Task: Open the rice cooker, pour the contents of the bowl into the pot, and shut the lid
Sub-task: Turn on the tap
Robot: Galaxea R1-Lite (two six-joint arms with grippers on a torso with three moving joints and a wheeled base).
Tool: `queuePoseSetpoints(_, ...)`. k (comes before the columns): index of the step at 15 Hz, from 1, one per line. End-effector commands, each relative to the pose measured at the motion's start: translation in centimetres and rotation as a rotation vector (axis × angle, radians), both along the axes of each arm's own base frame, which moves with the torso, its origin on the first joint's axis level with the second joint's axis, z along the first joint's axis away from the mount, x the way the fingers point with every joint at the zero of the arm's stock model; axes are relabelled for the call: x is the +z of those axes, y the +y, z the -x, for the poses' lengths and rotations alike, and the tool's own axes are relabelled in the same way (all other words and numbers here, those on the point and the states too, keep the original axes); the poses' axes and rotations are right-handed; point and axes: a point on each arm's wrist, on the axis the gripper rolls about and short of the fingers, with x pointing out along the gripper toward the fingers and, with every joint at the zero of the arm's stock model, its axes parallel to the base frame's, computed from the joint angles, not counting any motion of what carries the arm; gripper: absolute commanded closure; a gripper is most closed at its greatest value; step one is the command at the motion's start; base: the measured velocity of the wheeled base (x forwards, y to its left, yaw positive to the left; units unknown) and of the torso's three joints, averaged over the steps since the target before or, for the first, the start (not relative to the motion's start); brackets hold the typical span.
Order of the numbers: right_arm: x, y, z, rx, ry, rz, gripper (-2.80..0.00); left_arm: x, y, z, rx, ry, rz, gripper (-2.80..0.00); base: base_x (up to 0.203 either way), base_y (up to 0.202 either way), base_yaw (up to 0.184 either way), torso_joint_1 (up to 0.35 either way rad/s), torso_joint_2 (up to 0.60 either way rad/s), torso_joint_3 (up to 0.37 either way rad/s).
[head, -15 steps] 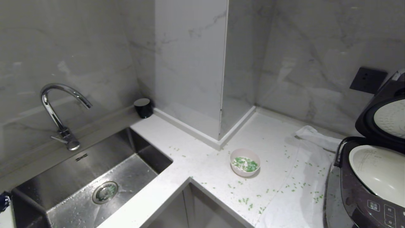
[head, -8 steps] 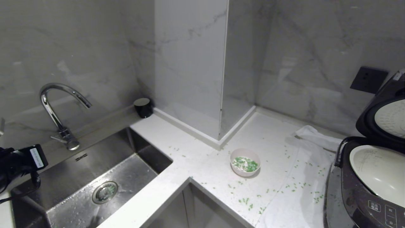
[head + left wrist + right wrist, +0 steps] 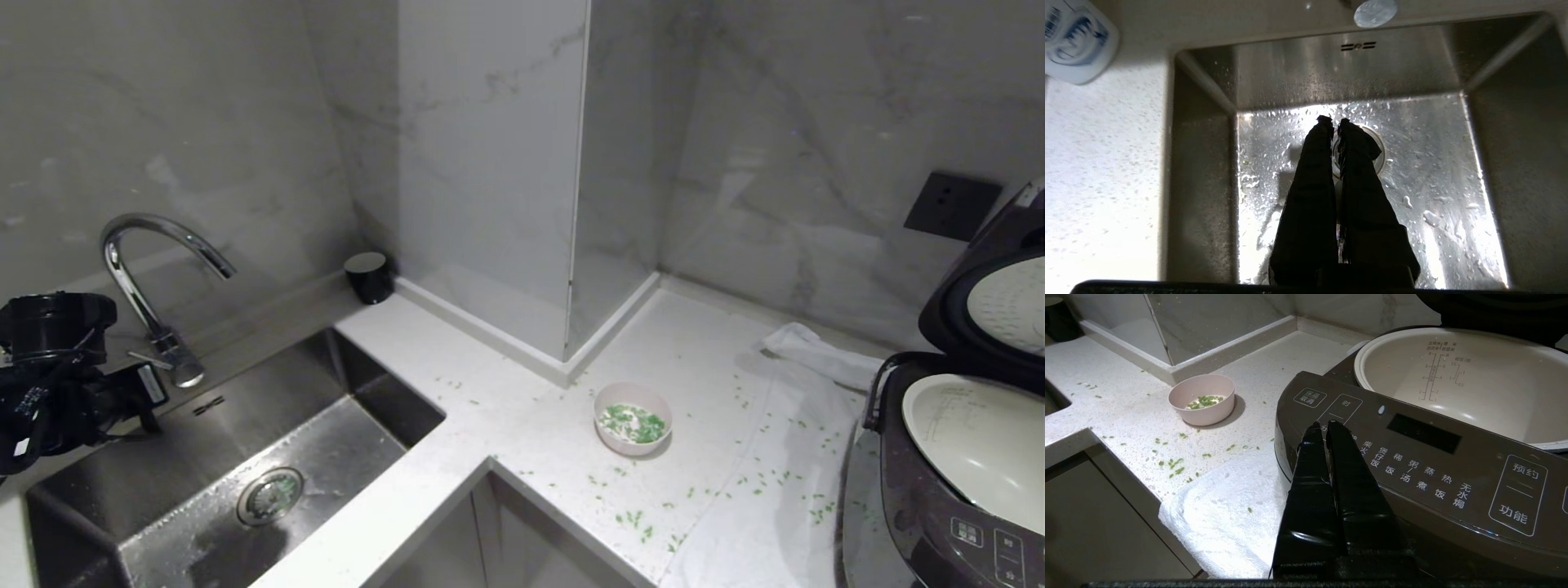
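Note:
The rice cooker [image 3: 939, 490] stands at the right edge of the counter with its lid [image 3: 992, 302] raised, showing the cream pot [image 3: 980, 441] inside. The pink bowl [image 3: 632, 418] sits on the counter left of the cooker and holds green bits [image 3: 633, 423]. My left arm [image 3: 49, 392] hangs at the far left over the sink. Its gripper [image 3: 1333, 120] is shut and empty above the drain. My right gripper [image 3: 1323, 424] is shut and empty just in front of the cooker's control panel [image 3: 1412, 457], with the bowl [image 3: 1202, 399] further off.
A steel sink [image 3: 367, 408] with a chrome tap [image 3: 139, 278] fills the left. A black cup [image 3: 369, 278] stands in the corner. A white cloth [image 3: 784, 457] lies under the cooker. Green bits [image 3: 637, 518] lie scattered over the counter. A bottle [image 3: 1073, 38] stands beside the sink.
My left arm has come into the head view at the far left and moved down over the sink. The bowl, the cooker and its lid stay as they were.

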Motion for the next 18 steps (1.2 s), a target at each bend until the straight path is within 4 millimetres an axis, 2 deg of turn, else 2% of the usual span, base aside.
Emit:
queuePoseSetpoints(1,0.0,0.0,0.0,0.000,0.000,0.000,0.00,-2.6,0.9,-2.1,0.020,0.054,0.027,0.00,0.000,0.000,0.000,0.000,0.00,0.000)
queuePoseSetpoints(2,0.0,0.0,0.0,0.000,0.000,0.000,0.00,-2.8,1.0,-2.6,0.024,0.047,0.034,0.00,0.000,0.000,0.000,0.000,0.00,0.000)
queuePoseSetpoints(3,0.0,0.0,0.0,0.000,0.000,0.000,0.00,-3.0,1.1,-3.3,0.033,0.037,0.042,-2.80,0.000,0.000,0.000,0.000,0.00,0.000)
queuePoseSetpoints(10,0.0,0.0,0.0,0.000,0.000,0.000,0.00,-3.1,3.7,-8.1,0.073,-0.061,0.047,-2.80,0.000,0.000,0.000,0.000,0.00,0.000)
queuePoseSetpoints(13,0.0,0.0,0.0,0.000,-0.001,0.000,0.00,-4.5,5.0,-10.8,0.084,-0.077,0.041,-2.80,0.000,0.000,0.000,0.000,0.00,0.000)
queuePoseSetpoints(18,0.0,0.0,0.0,0.000,0.000,0.000,0.00,-6.0,8.1,-14.0,0.123,-0.122,0.022,-2.80,0.000,0.000,0.000,0.000,0.00,0.000)
